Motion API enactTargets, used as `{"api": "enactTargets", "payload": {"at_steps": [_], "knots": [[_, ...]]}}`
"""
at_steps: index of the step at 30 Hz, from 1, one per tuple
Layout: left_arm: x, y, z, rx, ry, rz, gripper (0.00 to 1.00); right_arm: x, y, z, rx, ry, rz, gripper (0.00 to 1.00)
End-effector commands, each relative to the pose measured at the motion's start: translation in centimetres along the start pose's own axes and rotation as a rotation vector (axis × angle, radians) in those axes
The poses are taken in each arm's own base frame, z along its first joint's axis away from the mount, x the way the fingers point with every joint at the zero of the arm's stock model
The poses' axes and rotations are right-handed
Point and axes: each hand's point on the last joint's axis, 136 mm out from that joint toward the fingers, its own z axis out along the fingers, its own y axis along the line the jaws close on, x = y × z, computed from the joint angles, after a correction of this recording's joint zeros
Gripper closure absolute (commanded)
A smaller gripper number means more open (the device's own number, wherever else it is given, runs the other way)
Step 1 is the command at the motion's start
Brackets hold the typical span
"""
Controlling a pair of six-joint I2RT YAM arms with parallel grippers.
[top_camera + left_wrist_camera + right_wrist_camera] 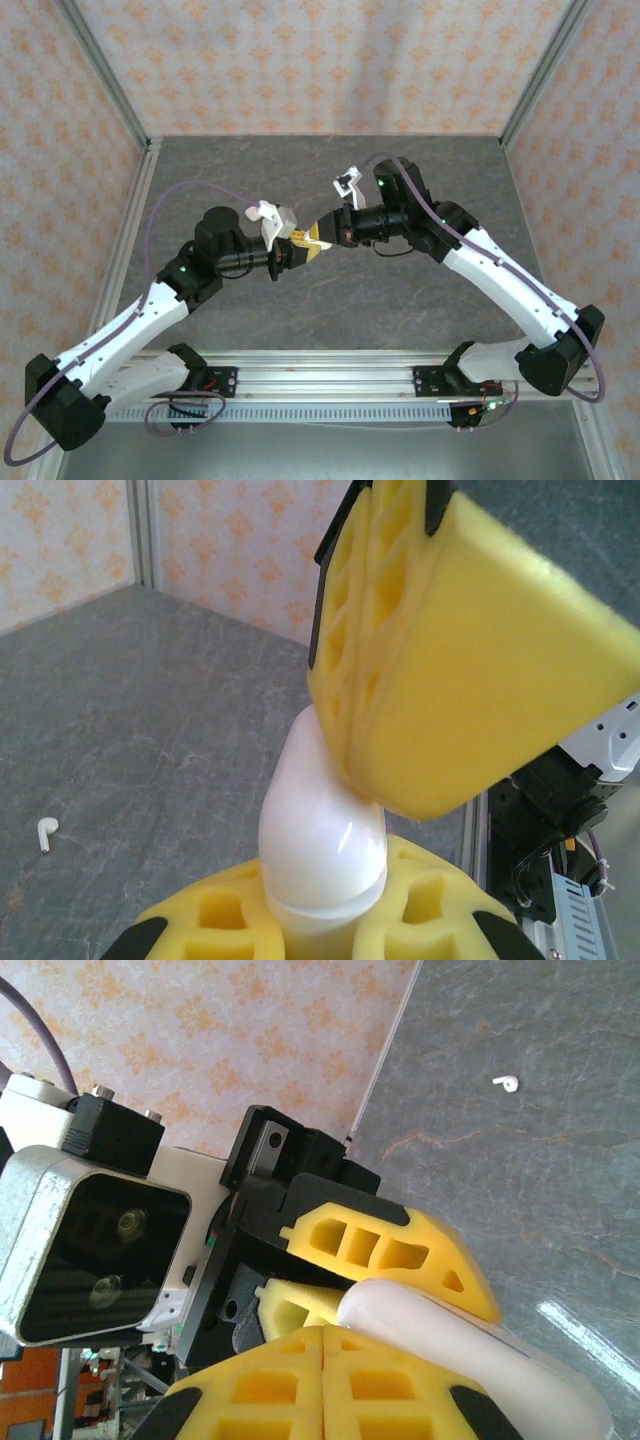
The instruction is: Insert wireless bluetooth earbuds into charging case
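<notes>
The white charging case (320, 835) stands between the yellow foam fingers of my left gripper (325, 905), which is shut on its lower part. My right gripper (323, 1345) is shut, its two fingers pressed together with nothing between them, and their side leans against the upper end of the case (450, 1335). From above, the left gripper (288, 252) and the right gripper (320, 238) meet over the middle of the table. One tiny white earbud (47, 832) lies on the grey table, apart from both grippers; the right wrist view has that earbud (506, 1083) far off.
The grey stone-pattern table (330, 300) is ringed by patterned walls with metal posts (140, 130). A metal rail (330, 375) carrying the arm bases runs along the near edge. The left wrist camera housing (95, 1245) sits close in front of the right wrist.
</notes>
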Motion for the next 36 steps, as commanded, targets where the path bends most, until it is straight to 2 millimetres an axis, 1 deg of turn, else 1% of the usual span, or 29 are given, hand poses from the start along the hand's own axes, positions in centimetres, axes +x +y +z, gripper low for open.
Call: {"api": "enactTargets", "payload": {"at_steps": [1, 4, 7, 11, 12, 14, 15, 16, 17, 20, 22, 29, 36], "knots": [[-4.9, -1.2, -0.9, 0.025, -0.133, 0.077, 1.00, 0.2, -0.6, -0.1, 0.027, -0.010, 0.010, 0.92], [-4.7, -1.2, -0.9, 0.023, -0.132, 0.071, 1.00, -0.5, 0.5, -1.2, 0.033, -0.057, -0.041, 0.93], [-5.0, -1.1, -0.9, 0.022, -0.143, 0.068, 1.00, -0.6, 0.5, -1.6, 0.051, -0.082, -0.060, 0.95], [-5.0, -1.0, -0.8, 0.023, -0.139, 0.063, 1.00, -0.7, 0.7, -2.1, 0.055, -0.099, -0.069, 0.94], [-5.0, -1.0, -0.7, 0.023, -0.136, 0.064, 1.00, -0.8, 0.9, -2.3, 0.056, -0.110, -0.077, 0.90], [-4.7, -1.0, -0.7, 0.023, -0.125, 0.063, 1.00, -1.3, 1.6, -3.4, 0.062, -0.161, -0.109, 0.78], [-4.5, -1.0, -0.6, 0.022, -0.118, 0.059, 1.00, -1.6, 1.5, -3.5, 0.074, -0.181, -0.120, 0.73], [-4.4, -1.0, -0.7, 0.023, -0.116, 0.058, 1.00, -1.6, 2.2, -4.6, 0.074, -0.221, -0.152, 0.68], [-4.3, -1.0, -0.7, 0.024, -0.113, 0.055, 1.00, -1.8, 2.2, -5.2, 0.087, -0.248, -0.173, 0.63], [-4.3, -1.1, -0.8, 0.025, -0.115, 0.052, 1.00, -1.8, 1.8, -6.0, 0.116, -0.296, -0.217, 0.55], [-4.3, -1.2, -0.8, 0.027, -0.118, 0.053, 1.00, -1.7, 1.4, -5.9, 0.117, -0.297, -0.228, 0.52], [-4.6, -1.4, -1.1, 0.031, -0.123, 0.053, 1.00, -0.3, -0.3, -3.9, 0.145, -0.207, -0.263, 0.45], [-4.8, -1.6, -1.1, 0.037, -0.125, 0.054, 1.00, 0.1, -1.6, -2.6, 0.181, -0.156, -0.283, 0.39]]}}
